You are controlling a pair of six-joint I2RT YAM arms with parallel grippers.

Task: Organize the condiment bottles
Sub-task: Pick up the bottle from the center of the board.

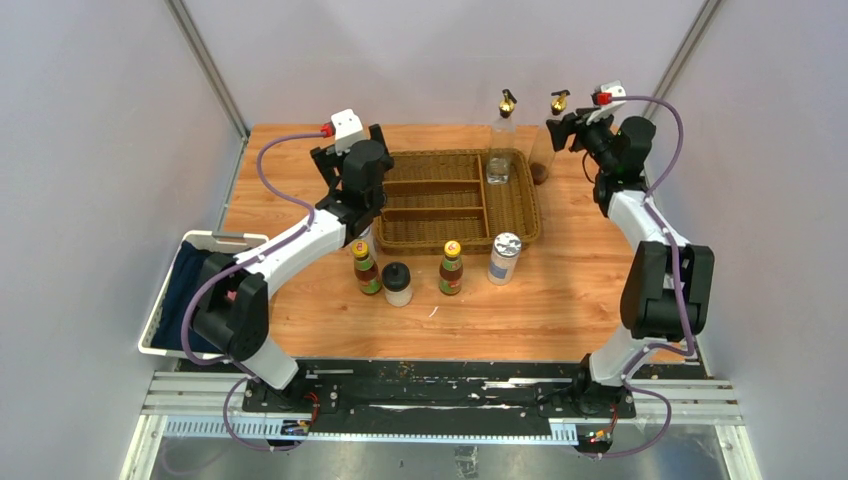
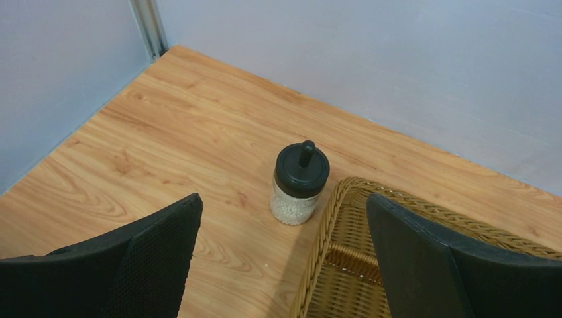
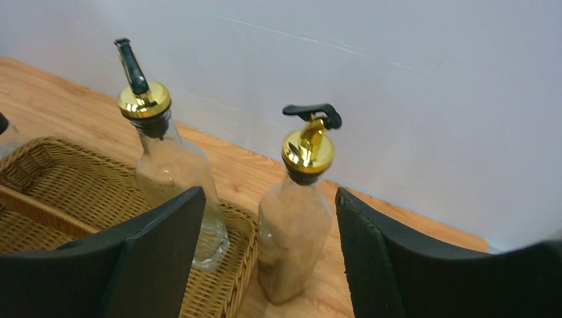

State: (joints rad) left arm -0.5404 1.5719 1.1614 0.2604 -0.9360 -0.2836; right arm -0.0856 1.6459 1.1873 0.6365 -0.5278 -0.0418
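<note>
1. Left gripper (image 2: 281, 222) and right gripper (image 3: 268, 199) both gape, holding nothing.
2. One wicker tray (image 1: 430, 199).
3. Two cruets: one (image 3: 175, 172) inside the tray's right end, one (image 3: 291, 225) just outside.
4. Two sauce bottles (image 1: 366, 268), the second (image 1: 451, 268), before the tray.
5. One shaker (image 1: 505, 258) visible.
6. Two black-lidded jars: one (image 1: 397, 284) between the sauce bottles, one (image 2: 301, 182) at the tray's corner, arm-hidden from above.

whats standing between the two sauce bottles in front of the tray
A black-lidded jar stands between them, seen in the top view.
</note>
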